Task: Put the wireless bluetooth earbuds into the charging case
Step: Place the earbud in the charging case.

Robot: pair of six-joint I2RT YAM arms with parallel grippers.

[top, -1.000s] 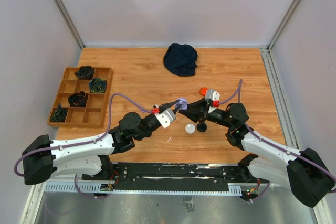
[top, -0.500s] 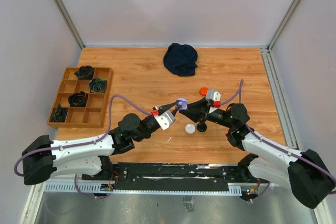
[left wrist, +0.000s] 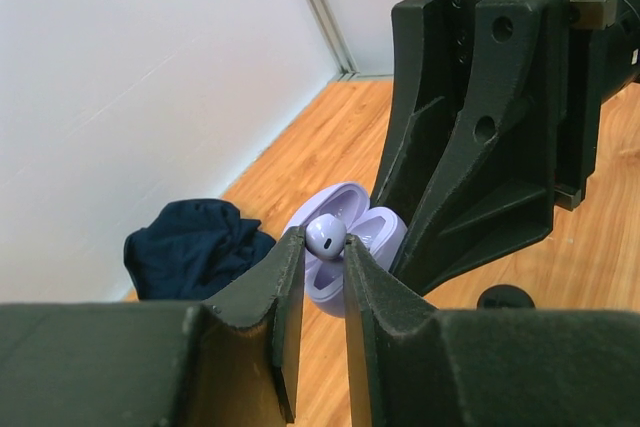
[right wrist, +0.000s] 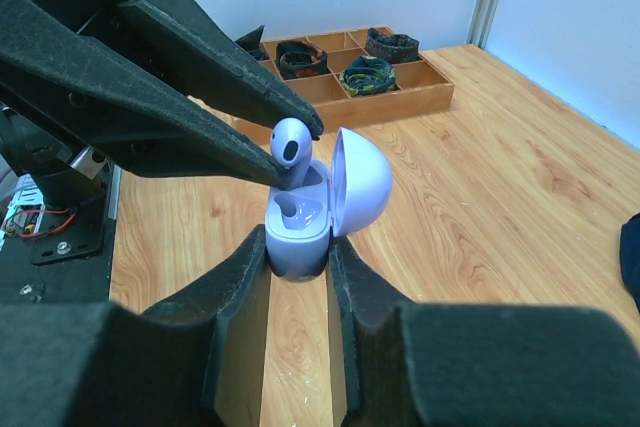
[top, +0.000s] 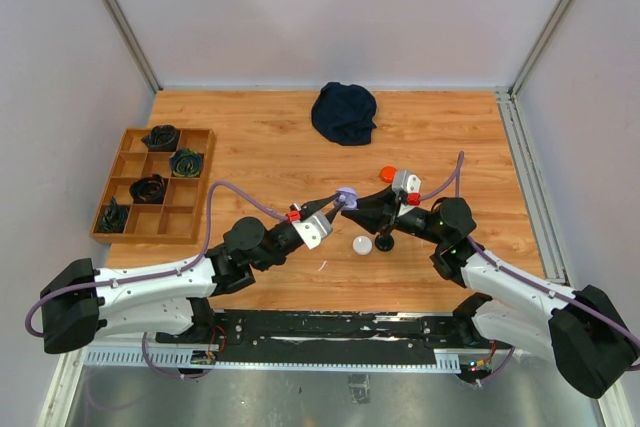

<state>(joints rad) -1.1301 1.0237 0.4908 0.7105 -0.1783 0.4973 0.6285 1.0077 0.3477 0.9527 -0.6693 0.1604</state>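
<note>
A purple charging case with its lid hinged open is clamped between the fingers of my right gripper, held above the wooden table. My left gripper is shut on a purple earbud, its stem pointing down into the case's far slot. The near slot of the case looks empty. From above, both grippers meet at the purple case near the table's middle. A white round case, a black one and a red-orange one lie on the table nearby.
A dark blue cloth lies at the back of the table. A wooden compartment tray with rolled dark items stands at the left. Grey walls enclose the table on three sides.
Almost nothing has moved; the left arm shifted very slightly while both grippers stay together at the purple case.
</note>
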